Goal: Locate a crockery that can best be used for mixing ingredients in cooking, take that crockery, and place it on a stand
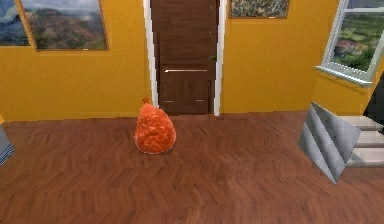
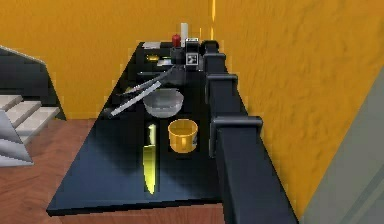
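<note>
A long dark table (image 2: 95,170) is being shown in the arm side view, running away beside a yellow wall (image 2: 300,80). The arm (image 2: 245,150) is being seen as a dark square bar along the table's right side, with two white marked squares (image 2: 191,62) at its far end. The tool (image 2: 150,82) is being seen just left of those squares, its thin fingers pointing toward the view's left, close to a grey bowl (image 2: 163,101). The bowl is standing upright on the table, about midway along it and near the arm. Whether the bowl is being touched by the tool cannot be told. Whether anything is being held by the tool cannot be told either, since the bowl is resting on the table right at the tool's far end.

Nearer the camera, a yellow cup (image 2: 182,136) is standing just beside the arm, and a yellowish knife (image 2: 150,160) is lying lengthwise to the cup's left. At the table's far end a small red thing (image 2: 176,40) and a white one (image 2: 185,28) are standing close together. Stairs (image 2: 25,110) are being shown at the left.

In the forward view a dark door (image 1: 185,55) is being seen between yellow walls hung with paintings (image 1: 65,22). A window (image 1: 360,40) is being shown at the right, and an orange lump (image 1: 154,128) is sitting on the wooden floor (image 1: 200,180) before the door.
</note>
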Robot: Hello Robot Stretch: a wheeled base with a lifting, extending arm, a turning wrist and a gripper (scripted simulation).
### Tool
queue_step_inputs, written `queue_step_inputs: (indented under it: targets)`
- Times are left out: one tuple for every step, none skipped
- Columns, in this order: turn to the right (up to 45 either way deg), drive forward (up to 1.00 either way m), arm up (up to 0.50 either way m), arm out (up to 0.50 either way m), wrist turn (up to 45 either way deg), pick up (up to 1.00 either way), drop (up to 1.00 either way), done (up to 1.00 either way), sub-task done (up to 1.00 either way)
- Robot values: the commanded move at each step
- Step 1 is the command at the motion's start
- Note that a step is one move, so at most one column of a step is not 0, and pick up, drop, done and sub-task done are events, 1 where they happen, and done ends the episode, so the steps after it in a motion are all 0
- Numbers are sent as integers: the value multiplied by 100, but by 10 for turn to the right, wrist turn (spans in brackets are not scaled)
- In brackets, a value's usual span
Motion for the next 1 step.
queue_step_inputs:
  targets:
    - [0,0,0,0,450,0,0,0,0]
